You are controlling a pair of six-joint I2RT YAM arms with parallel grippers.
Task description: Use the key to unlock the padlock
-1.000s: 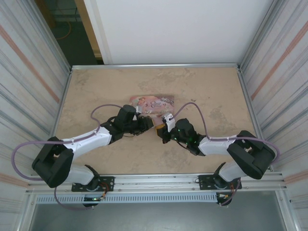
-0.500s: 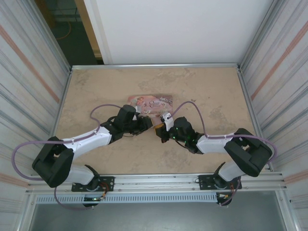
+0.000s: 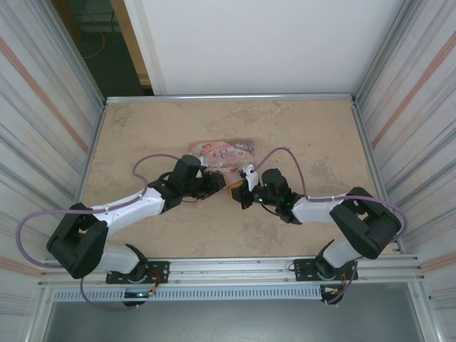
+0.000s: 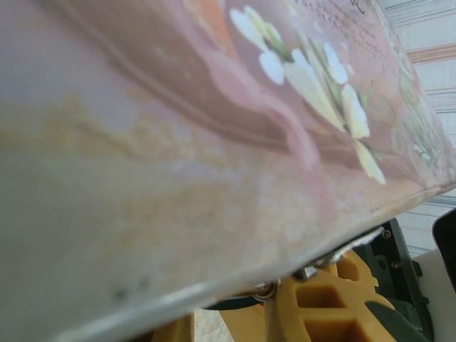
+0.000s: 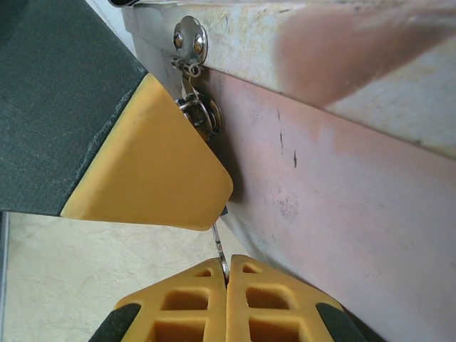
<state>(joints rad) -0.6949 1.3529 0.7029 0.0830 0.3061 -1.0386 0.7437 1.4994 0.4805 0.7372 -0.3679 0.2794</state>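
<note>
My right gripper (image 5: 226, 276) is shut on the thin metal key (image 5: 219, 246), whose blade runs up behind the left gripper's yellow finger (image 5: 146, 160). The padlock is almost hidden behind that finger. Just a dark sliver (image 5: 223, 211) and its metal shackle (image 5: 201, 114) show, the shackle hanging from the tin's clasp (image 5: 191, 37). My left gripper (image 4: 239, 319) is closed around the padlock under the tin's rim, with a metal ring (image 4: 263, 288) at its fingertip. From above, the left gripper (image 3: 218, 184) and right gripper (image 3: 239, 191) meet tip to tip before the pink tin (image 3: 223, 152).
The pink illustrated tin's lid (image 4: 214, 128) looms right over the left wrist, and its side wall (image 5: 342, 214) lies just right of the right fingers. Corrugated walls (image 3: 43, 128) flank the tan table (image 3: 299, 128). Purple cables (image 3: 146, 165) loop off both arms.
The right wrist has crept slightly. The left arm has stayed put, and both grips are unchanged.
</note>
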